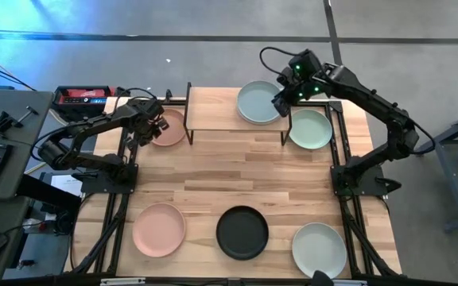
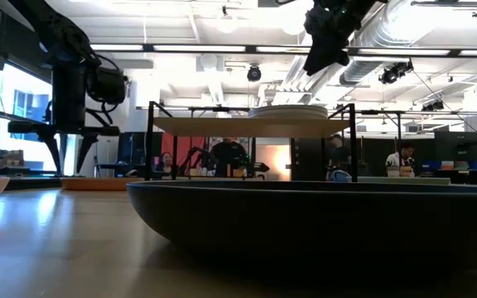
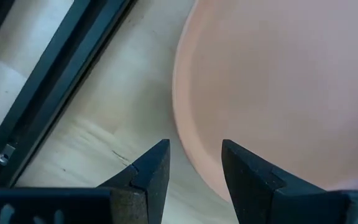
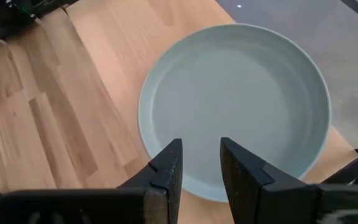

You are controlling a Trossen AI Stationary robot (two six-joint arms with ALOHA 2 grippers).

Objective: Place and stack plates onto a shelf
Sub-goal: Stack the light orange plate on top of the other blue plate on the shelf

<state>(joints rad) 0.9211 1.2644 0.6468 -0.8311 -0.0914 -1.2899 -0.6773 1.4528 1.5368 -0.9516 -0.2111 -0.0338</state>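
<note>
Nearest us on the surface (image 1: pixel 213 179) lie a peach plate (image 1: pixel 159 229), a black plate (image 1: pixel 242 233) and a pale green one (image 1: pixel 319 245), all matte and low-rimmed. Farther off, our left gripper (image 3: pixel 194 163), fingers narrowly parted and empty, straddles another peach plate's rim (image 3: pixel 182 124). Farthest, the right gripper (image 4: pixel 201 163), likewise narrow, hangs over the grey-blue plate (image 4: pixel 235 106) on the wooden shelf (image 1: pixel 213 119).

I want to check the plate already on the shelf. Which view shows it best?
The right wrist view: the pale plate fills it, most of the rim visible. The high view shows it small, partly under the right gripper. The low view shows only its edge. The left wrist view misses it.
</note>
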